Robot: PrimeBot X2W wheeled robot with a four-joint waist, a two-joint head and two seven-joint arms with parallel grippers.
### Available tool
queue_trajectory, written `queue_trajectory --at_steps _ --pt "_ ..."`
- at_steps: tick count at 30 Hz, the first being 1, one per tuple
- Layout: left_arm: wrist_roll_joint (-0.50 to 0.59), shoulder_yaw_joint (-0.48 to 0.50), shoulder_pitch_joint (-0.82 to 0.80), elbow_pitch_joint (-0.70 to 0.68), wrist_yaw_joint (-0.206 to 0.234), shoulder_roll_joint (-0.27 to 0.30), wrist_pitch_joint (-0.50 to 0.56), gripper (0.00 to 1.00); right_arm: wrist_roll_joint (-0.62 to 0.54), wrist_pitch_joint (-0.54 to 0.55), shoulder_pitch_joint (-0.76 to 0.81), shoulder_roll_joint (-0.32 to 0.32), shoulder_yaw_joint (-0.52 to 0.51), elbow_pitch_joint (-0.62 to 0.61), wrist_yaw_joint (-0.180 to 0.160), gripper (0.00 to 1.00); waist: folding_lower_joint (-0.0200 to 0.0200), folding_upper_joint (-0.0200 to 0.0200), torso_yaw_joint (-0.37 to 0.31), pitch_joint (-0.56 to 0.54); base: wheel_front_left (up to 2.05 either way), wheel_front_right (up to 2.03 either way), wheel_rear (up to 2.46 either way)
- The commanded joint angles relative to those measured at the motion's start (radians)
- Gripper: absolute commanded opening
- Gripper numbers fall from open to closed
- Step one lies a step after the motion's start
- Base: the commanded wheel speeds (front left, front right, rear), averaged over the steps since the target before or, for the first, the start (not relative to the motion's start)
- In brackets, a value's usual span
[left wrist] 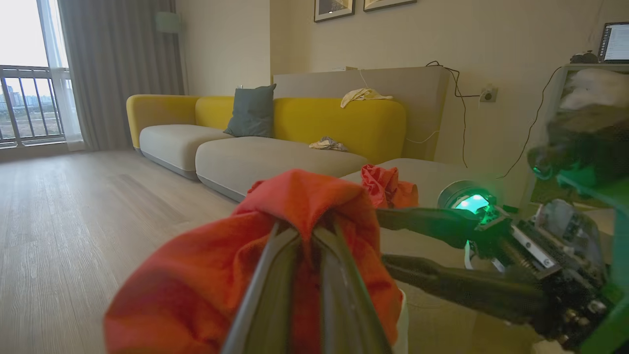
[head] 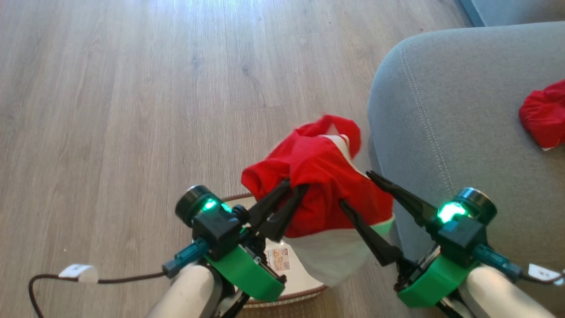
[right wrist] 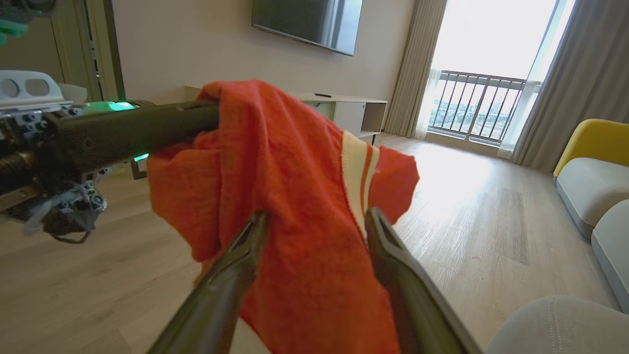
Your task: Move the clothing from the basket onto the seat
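Raising the white-trimmed red fabric garment [head: 318,163], pinched by the left gripper [head: 295,185], above the grey upholstered seat [head: 463,132] avoids snagging; right gripper [head: 355,188] gapes, apparently empty.

You have open floor [head: 132,88] from nine to twelve o'clock. At two o'clock the seat [head: 441,132] blocks passage; the hanging garment [head: 322,176] crowds the centre, above the basket [head: 300,276].

Soft red cloth garment [head: 318,176], matt grey fabric seat [head: 463,110], wood-grain floor [head: 132,110]
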Motion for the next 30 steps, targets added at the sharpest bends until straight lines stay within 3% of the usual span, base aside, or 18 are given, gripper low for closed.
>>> queue_trajectory --at_steps 1,14,25,27,28,30 --pt "0.0 0.022 -0.061 -0.032 -0.001 0.006 -0.01 0.0 -0.006 -0.009 -0.037 -0.028 0.023 -0.011 0.0 1.0 0.0 0.0 0.002 0.0 0.0 0.0 0.0" --pt "-0.001 -0.077 -0.09 -0.031 -0.001 0.009 -0.01 0.0 -0.017 -0.009 -0.155 -0.081 0.196 0.115 0.0 1.0 0.0 0.0 0.023 -0.007 0.0 0.0 0.0" --pt "-0.013 -0.135 -0.096 -0.018 -0.001 0.012 -0.01 0.0 0.001 -0.009 -0.239 -0.018 0.299 0.17 0.0 1.0 0.0 0.0 0.041 -0.019 0.0 0.0 0.0" --pt "-0.015 -0.134 -0.094 -0.015 -0.001 0.011 -0.01 0.0 0.013 -0.009 -0.235 -0.002 0.298 0.184 0.0 0.09 0.0 0.0 0.045 -0.021 0.0 0.0 0.0" --pt "-0.018 -0.128 -0.091 -0.015 -0.001 0.009 -0.01 0.0 0.019 -0.009 -0.233 0.005 0.295 0.19 0.0 0.0 0.0 0.0 0.046 -0.022 0.0 0.0 0.0" --pt "-0.021 -0.122 -0.089 -0.015 -0.001 0.007 -0.01 0.0 0.03 -0.009 -0.225 0.021 0.277 0.195 0.0 0.0 0.0 0.0 0.05 -0.024 0.0 0.0 0.0"
